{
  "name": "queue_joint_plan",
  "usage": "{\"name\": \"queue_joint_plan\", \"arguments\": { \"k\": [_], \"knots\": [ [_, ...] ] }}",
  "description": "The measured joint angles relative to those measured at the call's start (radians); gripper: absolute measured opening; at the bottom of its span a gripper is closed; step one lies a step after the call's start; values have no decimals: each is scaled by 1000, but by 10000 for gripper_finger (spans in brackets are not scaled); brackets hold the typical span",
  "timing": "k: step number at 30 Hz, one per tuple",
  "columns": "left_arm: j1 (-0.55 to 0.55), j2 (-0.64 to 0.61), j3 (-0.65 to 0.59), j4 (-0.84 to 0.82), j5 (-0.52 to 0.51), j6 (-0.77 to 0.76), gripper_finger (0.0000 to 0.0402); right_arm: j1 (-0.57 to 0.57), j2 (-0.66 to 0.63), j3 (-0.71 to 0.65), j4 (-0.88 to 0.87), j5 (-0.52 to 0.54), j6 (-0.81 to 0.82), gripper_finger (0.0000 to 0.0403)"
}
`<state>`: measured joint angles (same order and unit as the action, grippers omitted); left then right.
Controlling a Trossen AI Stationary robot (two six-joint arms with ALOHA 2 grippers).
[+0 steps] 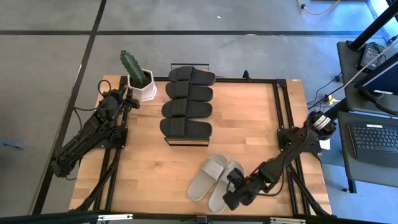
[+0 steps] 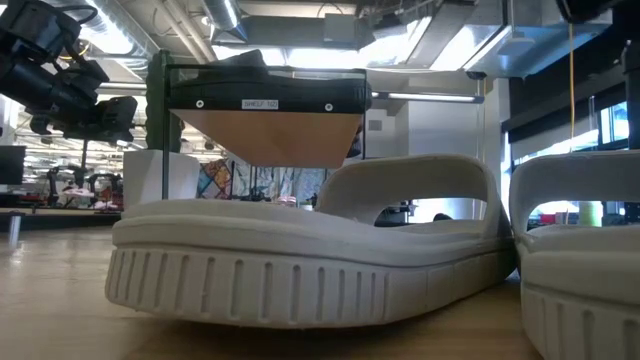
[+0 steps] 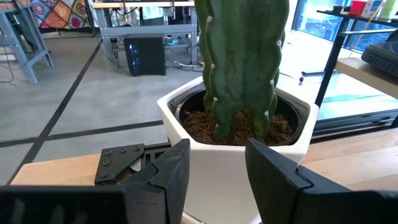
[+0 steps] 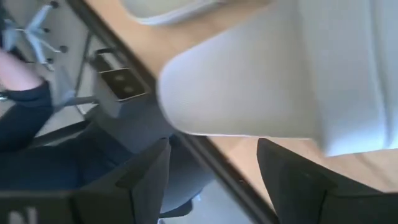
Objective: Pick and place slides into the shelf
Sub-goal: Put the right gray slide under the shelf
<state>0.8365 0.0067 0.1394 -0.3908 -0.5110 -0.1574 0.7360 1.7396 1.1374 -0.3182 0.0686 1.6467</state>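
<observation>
At the near edge of the table (image 1: pixel 155 174), the right gripper (image 1: pixel 232 188) hovers with its fingers spread apart and nothing between them. Just ahead of its jaws lies the heel of one grey-beige slide (image 1: pixel 222 185); in the right wrist view that slide (image 4: pixel 298 81) fills about a third of the frame, cut off on two sides, so its full outline cannot be made out. Its twin, the other grey-beige slide (image 1: pixel 208 177), lies touching it on the side away from the arm. In the low view these two block only part of what is behind them. Beyond the table edge, past the right fingers (image 4: pixel 140 180), a person's dark sleeve (image 4: pixel 25 102) is partly visible.

Farther back, the four black slides (image 1: pixel 186 102) lie side by side in a row on top of the shelf (image 2: pixel 265 105), hiding it almost wholly from above.

At the far left corner, the left gripper (image 3: pixel 214 171) sits with its jaws parted, empty, just before the white pot (image 3: pixel 230 152) of the cactus (image 1: pixel 130 65), whose top is cut off.
</observation>
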Motion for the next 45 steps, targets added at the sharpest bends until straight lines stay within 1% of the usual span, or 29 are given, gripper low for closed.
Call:
{"name": "queue_joint_plan", "arguments": {
  "k": [8, 11, 14, 16, 19, 24, 31, 34, 41, 43, 45],
  "knots": [
    [0, 0, 0, 0, 0, 2, 147, -20, 20, 3, -113, -30, 0, 241],
    [0, 0, 0, 0, 0, 2, 147, -20, 20, 34, -252, -45, 0, 231],
    [0, 0, 0, 0, 0, 2, 147, -20, 20, 74, -408, -45, 0, 212],
    [0, 0, 0, 0, 0, 2, 147, -21, 20, 103, -509, -32, -1, 197],
    [0, 0, 0, 0, 0, 1, 147, -26, 20, 121, -607, 8, -1, 178],
    [0, 0, 0, 0, 0, 1, 147, -42, 20, 107, -670, 28, -6, 160],
    [0, 0, 0, 0, 0, 1, 147, -78, 20, 71, -795, 41, -8, 155],
    [0, 0, 0, 0, 0, 1, 147, -94, 20, 69, -870, 93, -9, 155],
    [0, 0, 0, 0, 0, 0, 147, -150, 20, 69, -1014, 271, -9, 155],
    [0, 0, 0, 0, 0, 0, 147, -171, 20, 69, -1036, 295, -14, 155],
    [0, 0, 0, 0, 0, 0, 147, -188, 19, 69, -1048, 295, -66, 155]
  ]
}}
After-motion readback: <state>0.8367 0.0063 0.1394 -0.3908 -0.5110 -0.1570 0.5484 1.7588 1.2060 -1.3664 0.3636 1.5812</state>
